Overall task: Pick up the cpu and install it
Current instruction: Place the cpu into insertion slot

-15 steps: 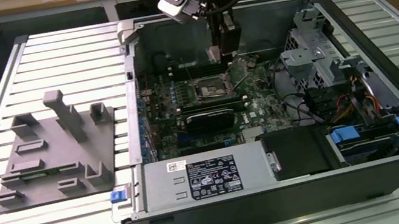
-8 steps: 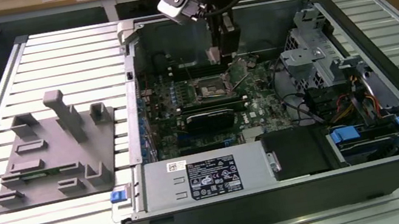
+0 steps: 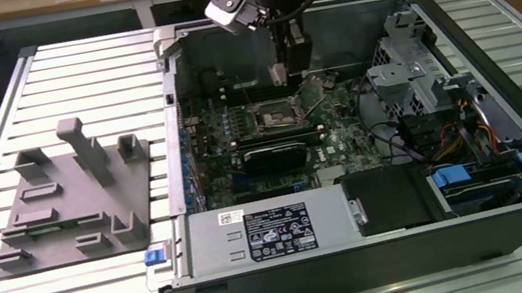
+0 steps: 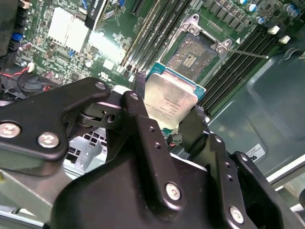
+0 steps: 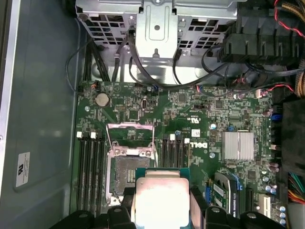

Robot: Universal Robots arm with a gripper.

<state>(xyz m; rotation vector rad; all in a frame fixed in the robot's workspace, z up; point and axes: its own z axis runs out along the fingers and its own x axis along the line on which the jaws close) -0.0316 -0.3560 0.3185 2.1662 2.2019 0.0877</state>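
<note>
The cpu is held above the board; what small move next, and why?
Probably shift the gripper sideways until the cpu is over the open socket: in both wrist views the held cpu sits offset from the socket, not squarely above it.

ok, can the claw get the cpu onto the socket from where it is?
Probably yes. The claw is shut on the cpu, just off the socket, which lies bare with its cover frame swung open. Nothing I can see lies between them.
</note>
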